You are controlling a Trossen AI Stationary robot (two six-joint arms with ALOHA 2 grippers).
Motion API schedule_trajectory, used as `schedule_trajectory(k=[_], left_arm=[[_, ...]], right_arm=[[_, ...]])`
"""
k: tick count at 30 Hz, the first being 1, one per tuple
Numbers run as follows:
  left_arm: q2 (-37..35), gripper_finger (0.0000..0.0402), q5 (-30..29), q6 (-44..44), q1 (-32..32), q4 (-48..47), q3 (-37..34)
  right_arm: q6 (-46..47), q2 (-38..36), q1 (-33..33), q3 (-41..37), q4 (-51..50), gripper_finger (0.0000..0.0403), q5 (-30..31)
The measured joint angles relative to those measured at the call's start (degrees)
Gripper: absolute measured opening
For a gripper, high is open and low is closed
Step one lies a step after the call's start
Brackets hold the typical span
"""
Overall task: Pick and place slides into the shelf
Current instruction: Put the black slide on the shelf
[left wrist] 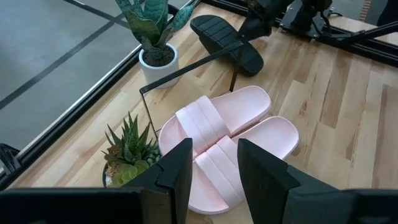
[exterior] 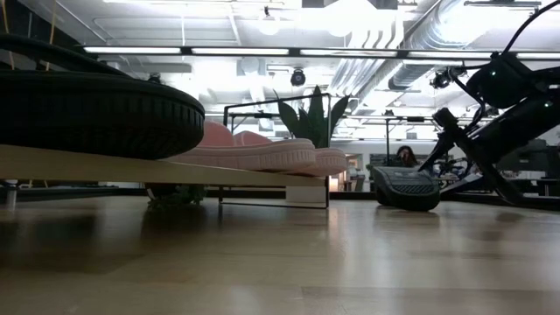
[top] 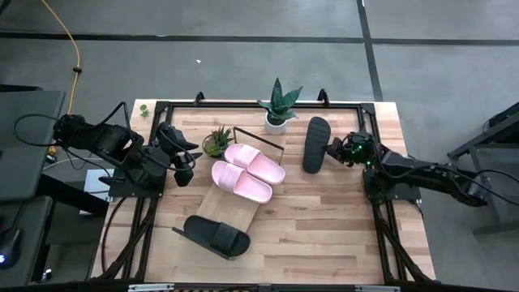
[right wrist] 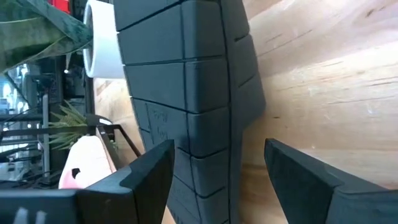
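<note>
The shelf (top: 229,212) lies slantwise in the middle of the tabletop (top: 324,235), its dark end frame near the succulent (top: 217,142). Two pink slides (top: 247,172) sit side by side on the shelf's far part, touching each other, and one black slide (top: 216,235) lies across its near end, overhanging the board's left edge. The other black slide (top: 315,144) is off the shelf, on the tabletop just right of the white-potted plant (top: 278,109). The right hand (top: 335,151) is at that slide's right edge; its wrist view shows the two fingers (right wrist: 298,177) spread apart on either side of the ribbed black sole, which stands between them, and the fingers are not pressed onto it. In the low view this slide (exterior: 405,188) rests on the wood with the right arm slanting down beside it. The left hand (top: 188,160) hovers at the left side of the tabletop, next to the succulent and short of the pink pair, with its fingers (left wrist: 180,165) parted and nothing between them; its wrist view looks over the pink slides (left wrist: 227,140) toward the far black slide (left wrist: 227,43)
</note>
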Motion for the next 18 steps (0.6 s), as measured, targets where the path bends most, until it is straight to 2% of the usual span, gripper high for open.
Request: schedule_trajectory(k=[18], left_arm=[[0.0, 0.0115, 0.1, 0.0, 0.0, 0.0, 0.0]], right_arm=[[0.0, 13.8, 0.0, 0.0, 13.4, 0.0240, -1.1]])
